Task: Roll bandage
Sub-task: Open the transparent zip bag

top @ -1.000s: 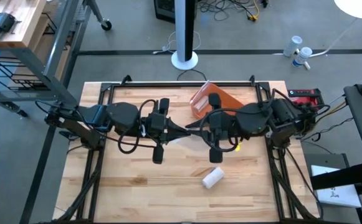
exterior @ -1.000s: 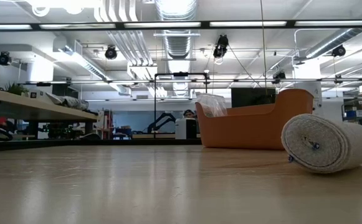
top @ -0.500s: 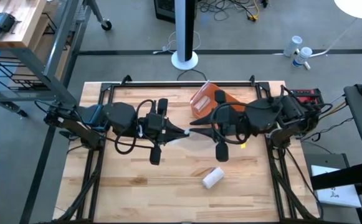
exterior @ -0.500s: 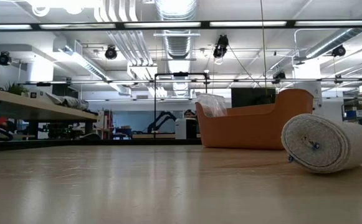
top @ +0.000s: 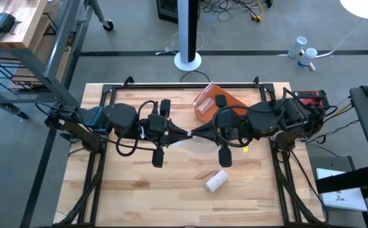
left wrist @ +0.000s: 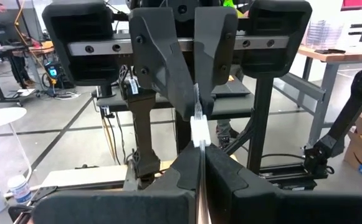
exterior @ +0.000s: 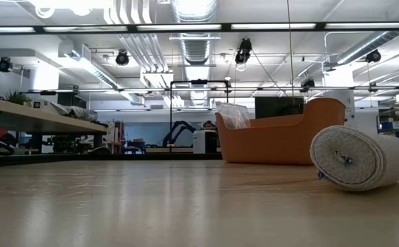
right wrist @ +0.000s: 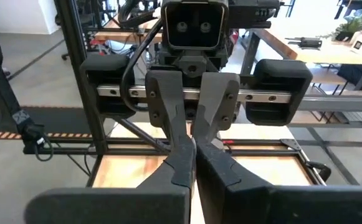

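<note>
With both arms meeting nose to nose over mid-table, here's the state, left to right.

Left gripper (top: pixel 185 133): fingers clenched flat together, a small white scrap visible at their seam. It sits up off the wood, tip pointed at the other arm's tip.

Right gripper (top: pixel 196 132): also clenched, tip just about touching the left one's. In the left wrist view the small white scrap (left wrist: pixel 199 129) sits along the seam of the left gripper's fingers, right where the two tips meet. Can't tell what it is or whether it's actually pinched.

Bandage roll (top: pixel 216 180): fully wound, lying on its side on the table (top: pixel 139 190). It's on the near side of the grippers, slightly to the right gripper's side, well apart from both and touched by neither. The low view shows its spiral end face and a small clip on it.

Orange bin (top: pixel 212 103): on the far side of the grippers, behind the right gripper's fingers, partly covered from above by that arm's cabling. A clear plastic bag (exterior: pixel 233 115) sticks up out of it.

Red device (top: pixel 310 98): at the table's right edge, beyond the right arm's base.

Nothing lies between the grippers and the roll, just bare wood.

Count: two grippers, one roll, one bin, one bag, one white scrap, one red device.
</note>
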You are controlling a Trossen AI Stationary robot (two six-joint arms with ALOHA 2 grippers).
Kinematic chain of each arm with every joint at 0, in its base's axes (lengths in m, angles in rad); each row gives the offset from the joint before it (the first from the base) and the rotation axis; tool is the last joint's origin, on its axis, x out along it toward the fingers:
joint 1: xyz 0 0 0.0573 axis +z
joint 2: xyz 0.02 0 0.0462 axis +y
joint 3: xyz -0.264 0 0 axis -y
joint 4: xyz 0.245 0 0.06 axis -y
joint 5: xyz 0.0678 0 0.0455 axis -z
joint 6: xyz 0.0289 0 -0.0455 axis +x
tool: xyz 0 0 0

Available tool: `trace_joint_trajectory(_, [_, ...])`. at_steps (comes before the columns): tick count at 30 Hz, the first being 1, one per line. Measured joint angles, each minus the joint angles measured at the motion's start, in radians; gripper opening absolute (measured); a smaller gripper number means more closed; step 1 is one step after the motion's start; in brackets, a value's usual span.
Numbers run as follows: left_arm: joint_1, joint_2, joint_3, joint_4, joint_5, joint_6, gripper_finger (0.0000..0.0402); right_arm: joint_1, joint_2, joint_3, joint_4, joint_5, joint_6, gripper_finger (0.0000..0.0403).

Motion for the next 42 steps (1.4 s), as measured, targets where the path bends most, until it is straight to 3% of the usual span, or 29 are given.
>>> trace_joint_trajectory(3, [-0.001,0.0,0.0,0.005,0.006,-0.003,0.001,0.0,0.0,0.001,0.002,0.0,0.027,0.0003])
trace_joint_trajectory(6, [-0.001,-0.001,0.0,0.012,0.109,-0.007,0.0028,0.0,0.0,0.001,0.007,-0.008,0.038,0.0002])
trace_joint_trajectory(11, [-0.003,-0.002,0.0,0.028,0.163,-0.035,0.0081,0.0,-0.006,0.003,0.011,-0.023,0.063,0.0001])
trace_joint_trajectory(14, [-0.003,0.0,0.0,0.031,0.136,-0.123,0.0129,0.0,-0.008,0.004,0.007,-0.023,0.05,0.0001])
trace_joint_trajectory(20, [0.0,0.011,0.0,0.004,-0.045,-0.166,0.0222,-0.002,0.003,0.004,-0.038,-0.024,-0.01,0.0])
trace_joint_trajectory(26, [-0.003,0.012,0.0,0.006,-0.011,-0.187,0.027,-0.002,0.007,0.003,-0.051,-0.075,-0.042,0.0])
trace_joint_trajectory(31, [-0.001,0.013,0.0,-0.004,-0.013,-0.176,0.0252,-0.003,0.007,0.003,-0.047,-0.074,-0.042,0.0])
trace_joint_trajectory(38, [-0.002,0.013,0.0,0.003,-0.028,-0.157,0.0166,-0.003,0.007,0.002,-0.047,-0.072,-0.017,0.0])
trace_joint_trajectory(42, [-0.002,0.019,0.0,0.006,-0.032,-0.121,0.0118,-0.007,0.007,0.002,-0.045,-0.072,0.083,0.0])
